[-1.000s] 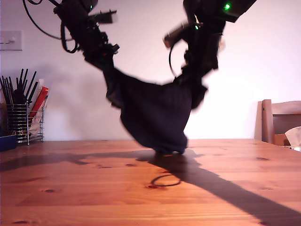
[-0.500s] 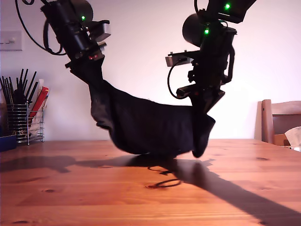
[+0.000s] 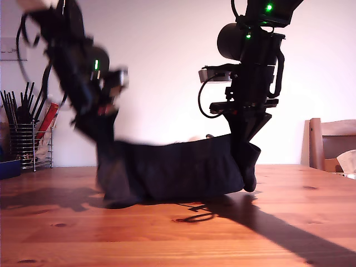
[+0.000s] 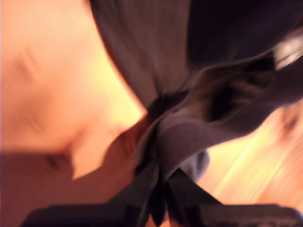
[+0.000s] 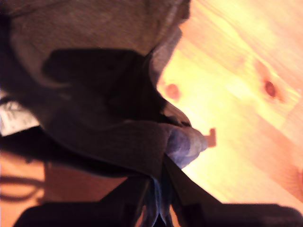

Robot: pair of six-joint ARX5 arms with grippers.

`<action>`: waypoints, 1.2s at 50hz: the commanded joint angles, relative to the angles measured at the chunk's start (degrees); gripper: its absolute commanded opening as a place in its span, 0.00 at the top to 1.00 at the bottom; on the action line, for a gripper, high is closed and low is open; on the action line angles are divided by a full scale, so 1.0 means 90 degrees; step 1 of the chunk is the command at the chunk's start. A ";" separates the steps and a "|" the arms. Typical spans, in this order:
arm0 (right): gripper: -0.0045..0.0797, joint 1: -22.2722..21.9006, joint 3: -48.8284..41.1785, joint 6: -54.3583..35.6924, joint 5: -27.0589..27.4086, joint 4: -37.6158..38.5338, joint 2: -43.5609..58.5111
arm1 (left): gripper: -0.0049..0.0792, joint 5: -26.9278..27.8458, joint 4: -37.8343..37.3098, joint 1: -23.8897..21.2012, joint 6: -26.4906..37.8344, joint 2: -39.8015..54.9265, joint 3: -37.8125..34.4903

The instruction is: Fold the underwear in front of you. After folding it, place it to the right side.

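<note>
The underwear (image 3: 172, 169) is a dark garment stretched wide between both arms, and its lower edge rests on the wooden table (image 3: 111, 239). My first gripper (image 3: 103, 127), blurred by motion at the exterior view's left, is shut on one corner of the underwear (image 4: 180, 137). My second gripper (image 3: 245, 136), at the exterior view's right, is shut on the other corner, and a short end hangs below it. In the second wrist view the underwear (image 5: 94, 94) bunches at the closed jaws, with a white label (image 5: 14, 118) showing inside the waistband.
A wire holder with dark utensils (image 3: 25, 142) and a blue object (image 3: 8, 167) stand at the exterior view's left. A wooden chair (image 3: 334, 142) sits at the exterior view's right edge. The thin ring-shaped shadow of an arm cable lies on the table in front of the garment.
Both arms have come down and the first arm has swung toward the exterior view's left. The underwear went from a hanging bundle to a wide span touching the table.
</note>
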 commanded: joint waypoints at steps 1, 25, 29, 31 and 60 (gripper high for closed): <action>0.96 0.0010 -0.0347 0.0117 -0.0029 0.0058 0.0005 | 0.97 -0.0029 0.0253 0.0007 0.0000 0.0083 -0.0197; 0.96 0.0289 -0.1591 0.0546 0.0000 0.0913 -0.0500 | 0.97 -0.0398 0.1989 0.0051 -0.0078 -0.1027 -0.2084; 0.96 0.0330 -0.1855 0.0670 0.0024 0.1088 -0.0743 | 0.97 -0.0427 0.2419 0.0051 -0.0124 -0.1365 -0.2526; 0.96 0.0340 -0.2011 0.0704 0.0041 0.1192 -0.0886 | 0.97 -0.0427 0.2582 0.0070 -0.0143 -0.1542 -0.2722; 0.96 0.0631 -0.3534 0.0930 -0.0002 0.1562 -0.1724 | 0.97 -0.0940 0.3174 -0.0223 -0.0896 -0.2827 -0.4619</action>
